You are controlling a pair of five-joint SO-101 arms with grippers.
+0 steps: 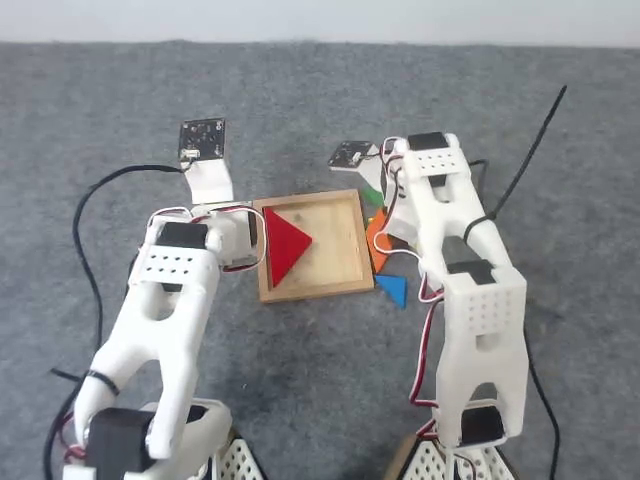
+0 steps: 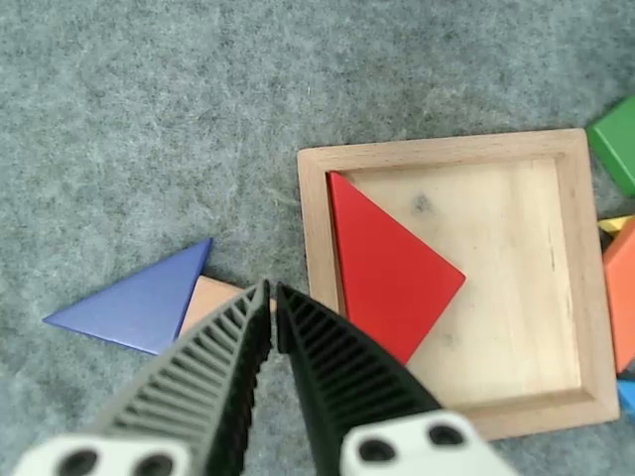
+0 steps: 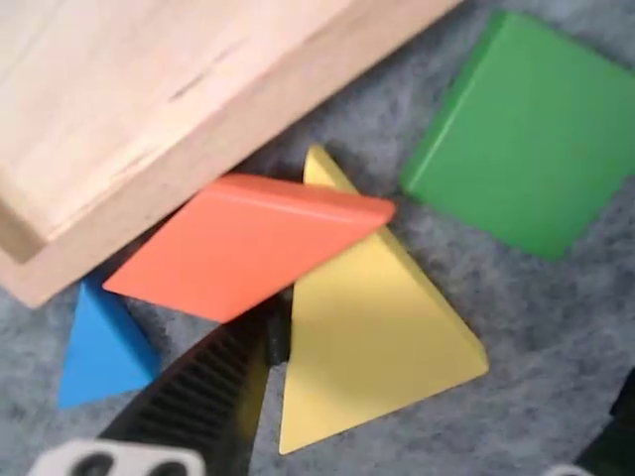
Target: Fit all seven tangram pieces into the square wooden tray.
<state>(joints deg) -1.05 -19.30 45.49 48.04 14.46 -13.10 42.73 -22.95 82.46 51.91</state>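
Note:
The square wooden tray (image 1: 312, 292) holds one red triangle (image 1: 284, 245) against its left side. My left gripper (image 2: 270, 294) hangs shut and empty just outside the tray's left rim (image 2: 316, 248). Beside it lie a large blue triangle (image 2: 139, 302) and a pale peach piece (image 2: 210, 301) partly under it. My right gripper (image 3: 442, 369) is open on the tray's right side, straddling a yellow triangle (image 3: 367, 347). An orange parallelogram (image 3: 248, 248) overlaps that triangle and leans on the tray wall (image 3: 198, 149). A green square (image 3: 521, 134) and a small blue triangle (image 3: 99, 347) lie close by.
Grey felt covers the table all round. The right arm's body hides most of the pieces beside the tray in the high view, where the orange piece (image 1: 378, 240) and small blue triangle (image 1: 392, 289) peek out. Cables trail along both sides.

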